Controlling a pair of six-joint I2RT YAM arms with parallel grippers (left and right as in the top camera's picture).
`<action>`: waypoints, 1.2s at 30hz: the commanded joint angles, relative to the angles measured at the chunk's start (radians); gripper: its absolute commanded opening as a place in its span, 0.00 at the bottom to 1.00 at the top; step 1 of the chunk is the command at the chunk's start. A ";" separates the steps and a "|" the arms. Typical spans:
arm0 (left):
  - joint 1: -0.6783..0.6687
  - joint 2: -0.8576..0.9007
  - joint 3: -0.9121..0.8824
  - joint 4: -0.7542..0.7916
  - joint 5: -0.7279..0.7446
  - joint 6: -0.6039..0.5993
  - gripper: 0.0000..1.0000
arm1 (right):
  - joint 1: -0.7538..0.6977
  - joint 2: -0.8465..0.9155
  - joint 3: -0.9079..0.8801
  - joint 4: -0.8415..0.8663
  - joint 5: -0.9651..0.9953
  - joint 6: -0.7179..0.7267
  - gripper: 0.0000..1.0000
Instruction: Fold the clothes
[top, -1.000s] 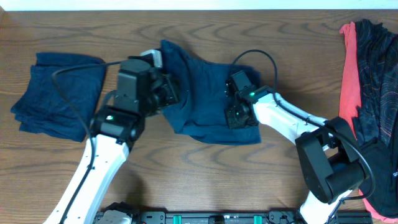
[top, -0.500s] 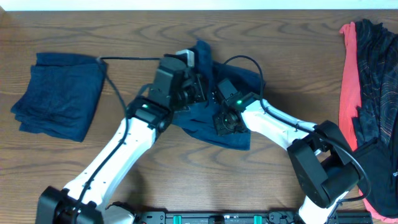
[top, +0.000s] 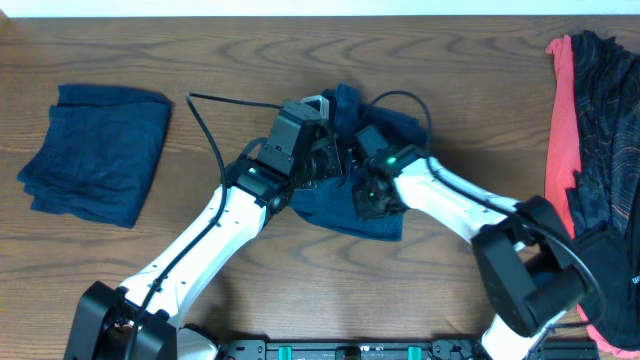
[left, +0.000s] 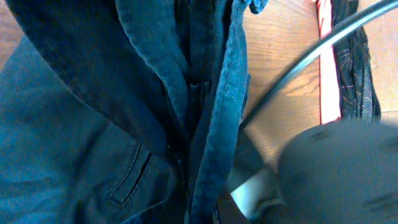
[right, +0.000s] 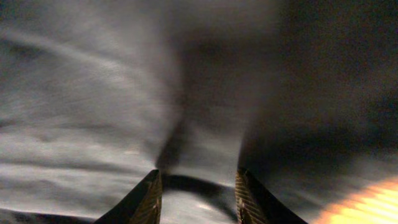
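the navy shorts (top: 335, 208) sat bunched at the middle of the table (top: 450, 70), much narrower than a second before. my left gripper (top: 328, 158) had swung across from the left and carried that side of the cloth over toward the right gripper (top: 368, 193), so i judged the first fold, one leg over the other, to be about half done and not yet laid flat. in the left wrist view, layered hems and a pocket slit (left: 130, 180) hung close, but the fingers were out of sight, so i could not tell its grip. the right fingers (right: 149, 193) stood a little apart with blurred cloth pressed against them; pinched or not, i could not tell. another navy garment (top: 95, 150) lay folded far left, the coral-red garment (top: 560, 130) and the speckled garment (top: 605, 110) far right.
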 joint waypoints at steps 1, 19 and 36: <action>-0.003 0.002 0.032 -0.004 0.012 -0.001 0.06 | -0.067 -0.094 0.011 -0.021 0.119 0.012 0.38; -0.045 0.087 0.032 0.047 -0.018 -0.002 0.13 | -0.201 0.021 0.002 0.102 0.115 -0.032 0.35; 0.100 -0.071 0.032 0.002 0.047 0.113 0.41 | -0.225 -0.023 0.021 -0.008 0.195 -0.032 0.36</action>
